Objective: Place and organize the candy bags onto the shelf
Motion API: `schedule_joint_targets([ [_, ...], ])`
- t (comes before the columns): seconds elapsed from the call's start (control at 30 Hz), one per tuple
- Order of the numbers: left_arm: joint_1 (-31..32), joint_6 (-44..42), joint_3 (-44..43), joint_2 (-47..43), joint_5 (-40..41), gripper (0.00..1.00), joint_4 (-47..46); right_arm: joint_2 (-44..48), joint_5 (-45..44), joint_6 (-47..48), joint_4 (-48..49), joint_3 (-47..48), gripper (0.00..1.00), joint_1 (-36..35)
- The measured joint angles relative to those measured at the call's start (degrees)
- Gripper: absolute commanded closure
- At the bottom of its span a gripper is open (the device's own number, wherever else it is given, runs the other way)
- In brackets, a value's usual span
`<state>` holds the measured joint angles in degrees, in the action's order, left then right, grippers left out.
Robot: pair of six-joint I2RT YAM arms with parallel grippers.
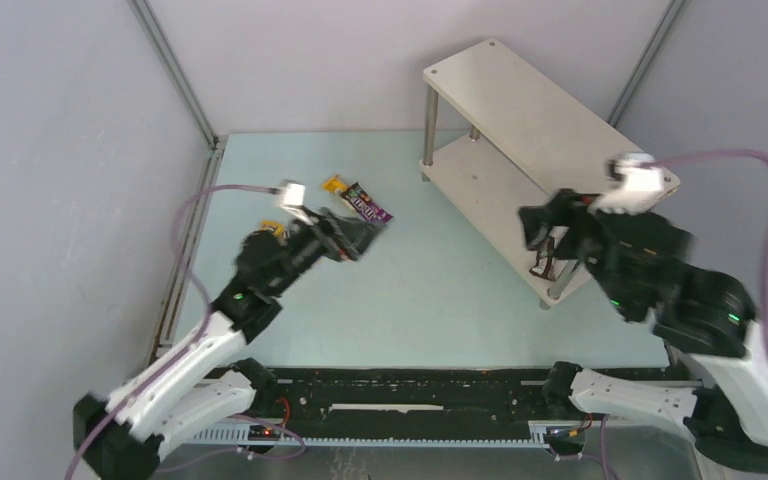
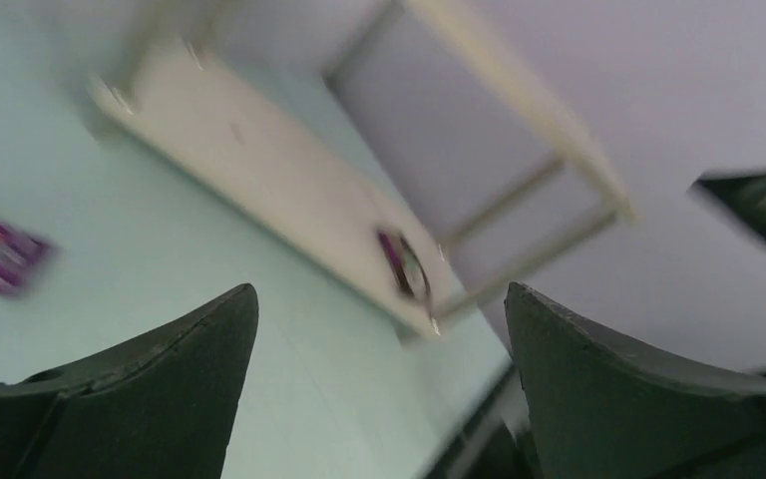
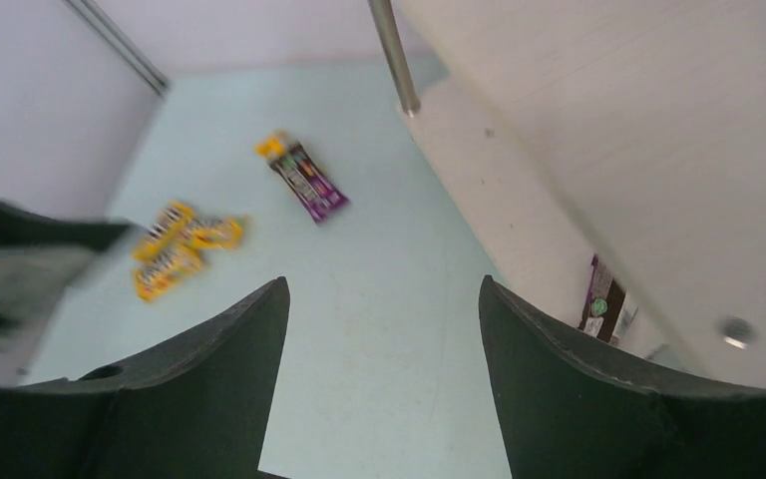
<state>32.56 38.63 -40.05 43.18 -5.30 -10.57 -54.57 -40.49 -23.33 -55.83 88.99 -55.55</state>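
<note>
The white two-tier shelf (image 1: 520,110) stands at the back right. A dark brown candy bag (image 1: 545,262) lies at the near end of its lower board, also in the right wrist view (image 3: 603,309) and the left wrist view (image 2: 404,264). A purple bag (image 1: 365,203) lies on the table with a yellow bag (image 1: 333,184) just behind it. More yellow bags (image 3: 175,249) lie in a cluster at the left, mostly hidden by the left arm from above. My left gripper (image 1: 352,237) is open and empty, just in front of the purple bag. My right gripper (image 1: 538,232) is open and empty above the brown bag.
The pale green table (image 1: 430,290) is walled by grey panels at the left, back and right. The shelf's silver legs (image 1: 428,125) stand near the table's middle back. A black rail (image 1: 410,385) runs along the near edge between the arm bases.
</note>
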Motion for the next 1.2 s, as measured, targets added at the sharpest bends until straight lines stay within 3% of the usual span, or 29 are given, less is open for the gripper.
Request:
schedule_joint_targets([
  [0.17, 13.07, 7.91, 2.56, 17.49, -3.87, 0.00, -6.03, 10.73, -0.70, 1.55, 1.55, 0.00, 0.20, 0.90],
  [0.27, 19.78, 12.24, 0.92, 27.47, -3.93, 0.08, -11.47, 11.80, -1.05, 1.60, 1.57, -0.31, 0.20, 1.55],
  [0.4, 25.49, 18.58, -9.25, 45.44, -3.67, 0.14, -19.74, 12.09, -0.98, 1.51, 1.29, -2.16, 0.20, 1.60],
  [0.53, 28.22, 22.60, -17.70, 57.53, -0.20, 0.24, -23.15, 12.76, -1.01, 1.07, 0.24, -2.58, 0.20, 1.70],
  [0.77, 29.83, 26.97, -28.57, 67.89, 5.79, 0.39, -21.73, 14.14, -1.27, 0.46, -0.04, -2.75, 0.20, 1.86],
  [1.07, 29.90, 27.76, -35.19, 75.76, 6.54, 0.39, -20.06, 14.12, -1.46, 0.46, -0.81, -2.99, 0.21, 1.88],
  [1.2, 29.92, 26.91, -38.73, 79.30, 5.05, 0.46, -19.10, 14.25, -1.46, 0.35, -1.38, -3.02, 0.21, 1.88],
])
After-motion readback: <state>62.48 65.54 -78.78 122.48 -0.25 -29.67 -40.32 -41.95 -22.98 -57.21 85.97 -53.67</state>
